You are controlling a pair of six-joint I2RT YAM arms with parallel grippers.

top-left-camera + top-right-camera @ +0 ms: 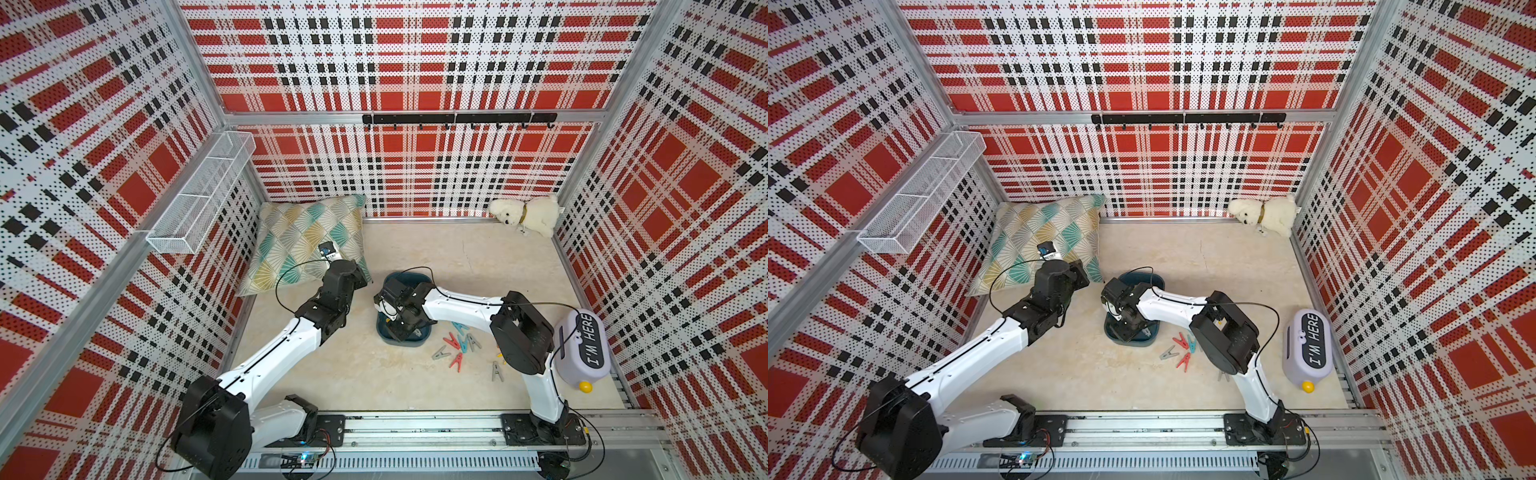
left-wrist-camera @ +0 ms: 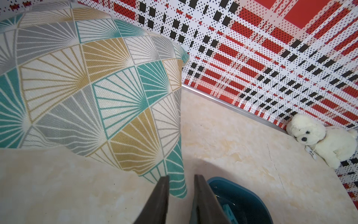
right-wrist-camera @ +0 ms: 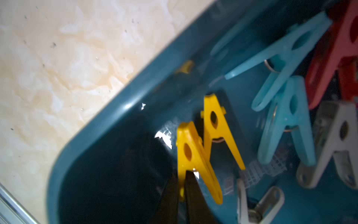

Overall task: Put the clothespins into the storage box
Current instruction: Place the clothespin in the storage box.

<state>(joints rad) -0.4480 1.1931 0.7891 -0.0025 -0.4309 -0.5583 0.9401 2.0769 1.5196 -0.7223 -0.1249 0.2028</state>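
The dark teal storage box (image 1: 405,343) sits mid-floor, mostly under my right wrist. In the right wrist view my right gripper (image 3: 181,172) hangs inside the box (image 3: 135,93), shut on one leg of a yellow clothespin (image 3: 193,155). Beside it lie another yellow one (image 3: 217,124), two light blue ones (image 3: 288,120), a red one (image 3: 333,48) and grey ones (image 3: 339,139). Several red, blue and grey clothespins (image 1: 457,347) lie on the floor right of the box. My left gripper (image 2: 182,176) is open and empty, between the pillow corner and the box rim (image 2: 242,189).
A patterned pillow (image 1: 307,241) leans in the back left corner, close to my left wrist. A white plush dog (image 1: 528,216) sits at the back right. A lilac "I'M HERE" device (image 1: 582,349) stands by the right wall. A white wire basket (image 1: 199,195) hangs on the left wall.
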